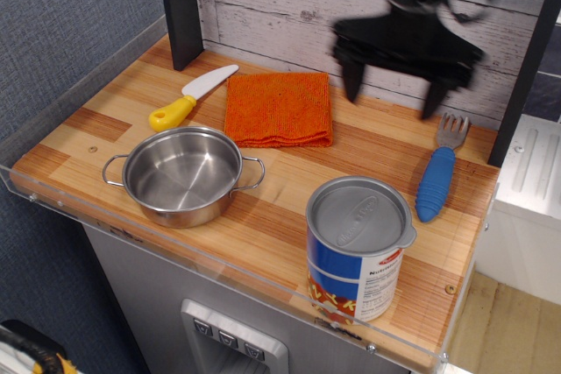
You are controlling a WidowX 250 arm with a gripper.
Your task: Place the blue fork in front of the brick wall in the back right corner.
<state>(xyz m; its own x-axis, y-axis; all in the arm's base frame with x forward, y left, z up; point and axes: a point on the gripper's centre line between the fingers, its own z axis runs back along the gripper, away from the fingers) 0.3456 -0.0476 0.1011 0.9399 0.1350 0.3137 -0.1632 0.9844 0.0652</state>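
Note:
The blue fork [437, 179] lies flat on the wooden table at the right, ribbed blue handle toward the front, silver tines pointing back toward the whitewashed plank wall [289, 6]. My gripper [391, 92] hangs open and empty above the table, up and to the left of the fork, its two dark fingers [351, 81] spread wide. It is blurred. It touches nothing.
A large tin can [359, 247] stands at the front right, close to the fork's handle. A steel pot [182, 174] sits front left. An orange cloth [279, 108] and a yellow-handled knife [191, 96] lie at the back. A dark post [180, 6] stands back left.

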